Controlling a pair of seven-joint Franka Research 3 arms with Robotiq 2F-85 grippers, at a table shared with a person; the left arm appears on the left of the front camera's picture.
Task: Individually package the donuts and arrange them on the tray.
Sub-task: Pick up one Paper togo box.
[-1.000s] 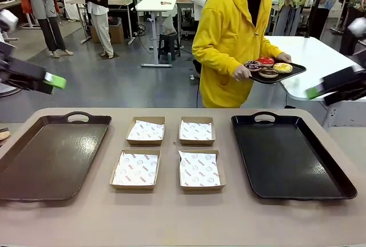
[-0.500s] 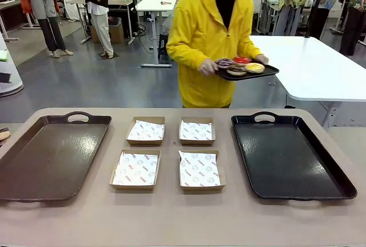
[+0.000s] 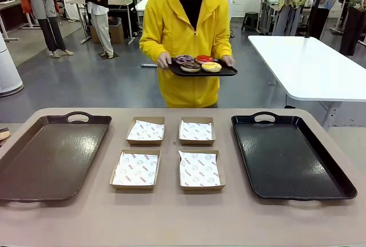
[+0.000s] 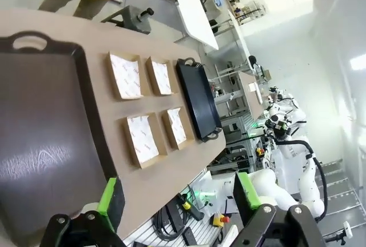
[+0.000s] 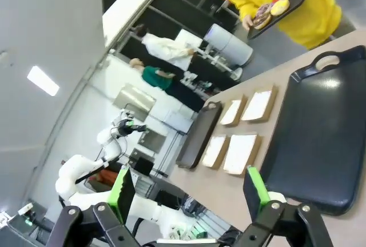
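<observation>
Several donuts lie on a small dark serving tray [image 3: 226, 72] held in both hands by a person in a yellow hoodie behind the table's far edge: purple [image 3: 184, 59], red [image 3: 204, 59], chocolate [image 3: 190, 67] and yellow [image 3: 211, 67]. On the table lie a brown tray [image 3: 51, 155] at the left and a black tray [image 3: 289, 155] at the right. High up, my left gripper [image 4: 177, 198] stands open, in front of the brown tray [image 4: 40, 144]. My right gripper [image 5: 189, 192] is open too, high in front of the black tray [image 5: 320, 138]. The donuts [image 5: 271, 8] show far off.
Between the trays sit four shallow cardboard boxes lined with printed paper: two at the back [image 3: 145, 131] [image 3: 197, 131] and two at the front [image 3: 135, 170] [image 3: 199, 170]. A white table [image 3: 309, 64] stands behind at the right. Other people stand farther back.
The person has walked from the right to the middle behind the table, carrying the donut tray. Both arms, seen at the picture's edges a second ago, have left the front view.
</observation>
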